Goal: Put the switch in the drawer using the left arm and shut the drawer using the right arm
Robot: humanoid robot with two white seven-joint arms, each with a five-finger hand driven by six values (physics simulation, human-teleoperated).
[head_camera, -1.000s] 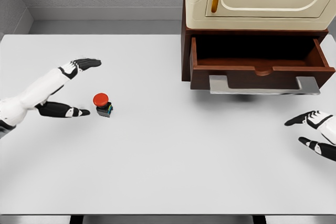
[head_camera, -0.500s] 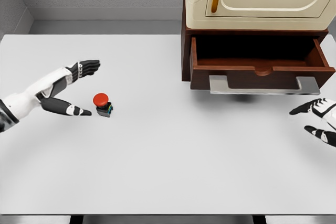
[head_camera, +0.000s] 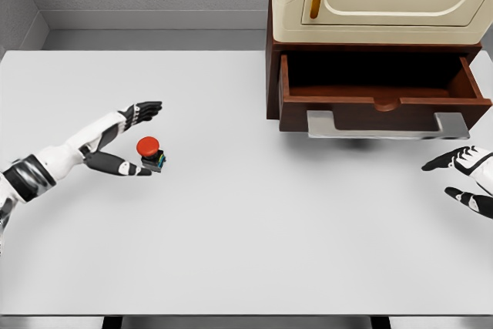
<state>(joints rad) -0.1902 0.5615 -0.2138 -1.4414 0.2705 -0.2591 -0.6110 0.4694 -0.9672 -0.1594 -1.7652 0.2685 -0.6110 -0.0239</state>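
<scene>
The switch (head_camera: 151, 153) sits on the table (head_camera: 231, 229), right between the thumb and fingers of the left hand (head_camera: 127, 140). The thumb tip looks like it is just touching the switch's dark base, while the fingers are spread wide above and behind it, so the hand is open and not yet squeezing anything. The switch looks small, hard and light, with a round red cap on a little dark box. The cap is smooth and domed, so it could slip; I think the flat sides of the box below it are the best place to pinch. It may tip over if pushed from one side only. The drawer (head_camera: 381, 94) is far off to the right of this hand, pulled open, with its grey handle (head_camera: 387, 125) in front. The right hand (head_camera: 466, 186) waits below the drawer's right end, fingers apart, holding nothing. Part of that hand is cut off by the picture's edge. Inside the drawer it is dark, so I cannot see its floor well.
</scene>
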